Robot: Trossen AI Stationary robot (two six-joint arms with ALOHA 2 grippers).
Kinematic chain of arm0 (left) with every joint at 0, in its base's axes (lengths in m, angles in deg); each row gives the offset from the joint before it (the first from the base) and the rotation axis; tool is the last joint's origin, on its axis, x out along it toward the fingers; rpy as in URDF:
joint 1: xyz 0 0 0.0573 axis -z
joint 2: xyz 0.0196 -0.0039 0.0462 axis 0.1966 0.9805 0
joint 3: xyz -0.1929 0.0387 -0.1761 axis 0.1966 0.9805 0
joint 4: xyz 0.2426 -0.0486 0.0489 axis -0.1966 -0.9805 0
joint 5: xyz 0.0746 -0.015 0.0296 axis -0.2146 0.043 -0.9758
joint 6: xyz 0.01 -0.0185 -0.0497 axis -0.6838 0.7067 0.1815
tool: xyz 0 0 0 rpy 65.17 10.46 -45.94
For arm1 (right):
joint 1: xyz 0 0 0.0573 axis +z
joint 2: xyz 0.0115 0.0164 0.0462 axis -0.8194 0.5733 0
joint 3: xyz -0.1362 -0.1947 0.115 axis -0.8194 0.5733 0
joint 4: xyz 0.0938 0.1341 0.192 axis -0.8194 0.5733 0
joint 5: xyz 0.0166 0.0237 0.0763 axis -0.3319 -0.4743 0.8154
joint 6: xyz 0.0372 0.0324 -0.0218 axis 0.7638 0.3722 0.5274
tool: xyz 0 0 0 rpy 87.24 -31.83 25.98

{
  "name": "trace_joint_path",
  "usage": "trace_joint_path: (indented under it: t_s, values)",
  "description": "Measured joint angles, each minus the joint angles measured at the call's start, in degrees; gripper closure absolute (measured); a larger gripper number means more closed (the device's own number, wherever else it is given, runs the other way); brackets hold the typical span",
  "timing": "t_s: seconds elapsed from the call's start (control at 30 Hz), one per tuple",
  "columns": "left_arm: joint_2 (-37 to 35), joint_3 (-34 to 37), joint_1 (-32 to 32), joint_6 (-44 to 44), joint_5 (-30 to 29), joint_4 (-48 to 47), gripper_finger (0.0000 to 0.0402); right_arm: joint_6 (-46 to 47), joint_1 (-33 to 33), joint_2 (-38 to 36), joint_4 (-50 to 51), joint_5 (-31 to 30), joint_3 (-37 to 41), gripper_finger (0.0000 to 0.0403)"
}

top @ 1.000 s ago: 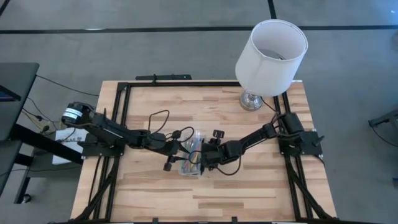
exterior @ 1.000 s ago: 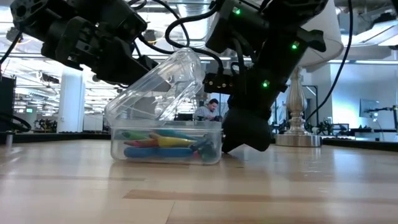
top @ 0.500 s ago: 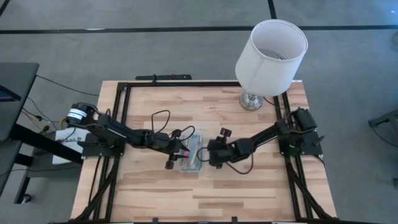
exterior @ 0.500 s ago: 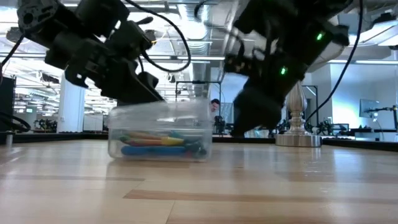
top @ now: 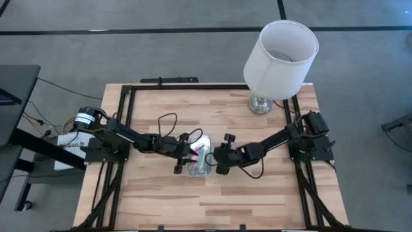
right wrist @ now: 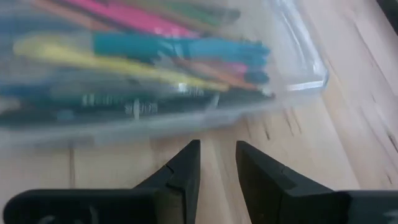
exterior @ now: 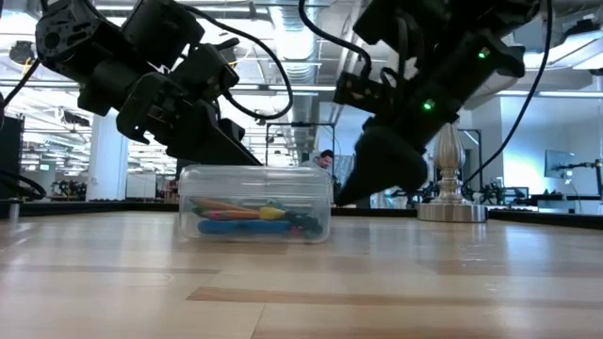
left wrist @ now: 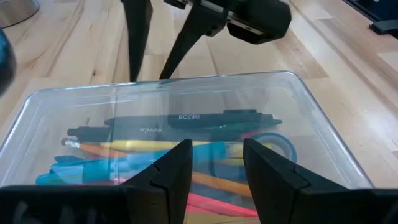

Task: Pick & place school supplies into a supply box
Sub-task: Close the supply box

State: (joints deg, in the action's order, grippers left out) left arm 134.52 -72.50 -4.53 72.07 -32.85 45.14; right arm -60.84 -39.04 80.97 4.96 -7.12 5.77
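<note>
The clear supply box [top: 200, 160] stands on the middle of the table with its lid [left wrist: 186, 93] lying flat on top. Inside lie the school supplies [left wrist: 180, 146]: black, yellow, blue, orange and pink pens and pencils. My left gripper [left wrist: 217, 162] comes in over the box's left side, its fingers apart above the lid. My right gripper [right wrist: 217, 149] hovers at the box's right end [exterior: 325, 202], slanting down, open, with bare table between its fingers. It also shows in the left wrist view as my right gripper [left wrist: 148, 78] beyond the box. My left gripper's fingertips [exterior: 240, 158] meet the top of the lid near its middle. They slant down from the table's left with nothing between the fingers. The box stays flat on the table.
A white-shaded lamp [top: 281, 57] stands on its metal foot [top: 260, 104] at the table's far right corner. Black frame rails [top: 125, 122] run along the table's left, right and far edges. Bare wood lies in front of the box.
The lid, tilted up a second ago, has swung down and now lies flat on the box. My left gripper has followed it down toward the box. My right gripper has drawn back from over the box toward the table's right and risen off the table.
</note>
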Motion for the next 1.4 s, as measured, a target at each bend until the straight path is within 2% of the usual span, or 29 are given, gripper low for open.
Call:
trace_joint_path:
  t_s: [0.37,0.77,1.4]
  values:
    - [0.00,0.04,0.00,0.50,0.03,-0.28,0.0262,-0.13,-0.34,-0.09,-0.36,0.15,-0.11,0.0305]
    - [0.00,0.11,0.00,0.91,-0.07,-0.37,0.0262,-0.67,1.32,-0.09,-1.41,4.57,-0.11,0.0305]
    - [0.04,0.17,0.00,1.17,-0.25,-0.05,0.0262,0.95,2.83,-0.09,2.04,2.79,-0.11,0.0305]
